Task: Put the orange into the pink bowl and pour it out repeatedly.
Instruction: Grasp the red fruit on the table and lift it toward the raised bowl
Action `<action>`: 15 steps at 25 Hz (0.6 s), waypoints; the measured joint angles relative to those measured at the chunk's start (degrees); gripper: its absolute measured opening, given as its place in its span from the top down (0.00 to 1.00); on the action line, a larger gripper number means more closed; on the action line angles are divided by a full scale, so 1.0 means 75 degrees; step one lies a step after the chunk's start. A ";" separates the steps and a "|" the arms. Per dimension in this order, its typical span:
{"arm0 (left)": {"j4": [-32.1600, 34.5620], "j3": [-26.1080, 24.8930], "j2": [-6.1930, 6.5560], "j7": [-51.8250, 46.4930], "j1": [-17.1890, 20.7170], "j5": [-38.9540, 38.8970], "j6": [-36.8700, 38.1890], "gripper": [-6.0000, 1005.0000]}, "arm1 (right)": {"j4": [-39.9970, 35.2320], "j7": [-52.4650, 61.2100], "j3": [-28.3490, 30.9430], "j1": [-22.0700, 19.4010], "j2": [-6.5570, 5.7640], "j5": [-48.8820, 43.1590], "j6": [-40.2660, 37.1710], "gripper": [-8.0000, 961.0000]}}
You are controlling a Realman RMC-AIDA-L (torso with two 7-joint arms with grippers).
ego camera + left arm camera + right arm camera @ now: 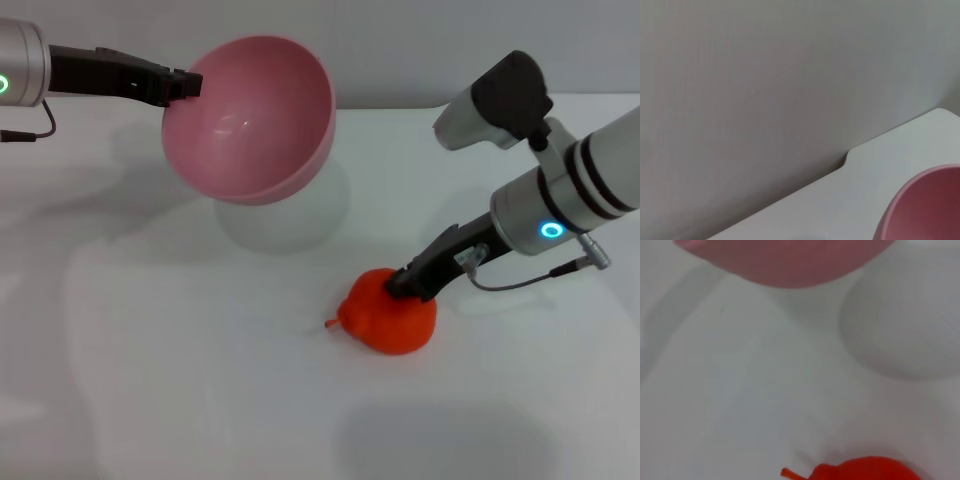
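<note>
Head view: the right gripper [405, 285] rests on the orange [390, 312]; whether it grips, I cannot tell. The left gripper [188, 86] pinches the bowl [250, 120] aloft, tilted, up and left of the fruit.

White table [150, 380] against plain grey wall [765, 75]

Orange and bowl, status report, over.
Left gripper holds the pink bowl aloft, tilted, empty. Right gripper down on the orange, which sits on the table. Nothing between them.

orange [385, 312]: 1 | pink bowl [255, 115]: 1 | table [150, 380]: 1
</note>
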 joint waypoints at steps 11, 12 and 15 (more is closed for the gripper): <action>-0.0008 -0.0037 0.0030 0.0008 0.0041 -0.0001 -0.0023 0.95 | -0.3515 0.0516 0.1236 -0.1706 -0.0003 0.0020 0.0005 0.94; -0.0008 -0.0034 0.0030 0.0010 0.0043 -0.0001 -0.0024 0.95 | -0.3757 0.0550 0.1416 -0.1779 0.0005 0.0035 0.0022 0.94; -0.0008 0.0013 0.0030 0.0016 0.0045 -0.0001 -0.0024 0.95 | -0.4587 0.0610 0.1920 -0.1841 0.0023 0.0262 0.0062 0.94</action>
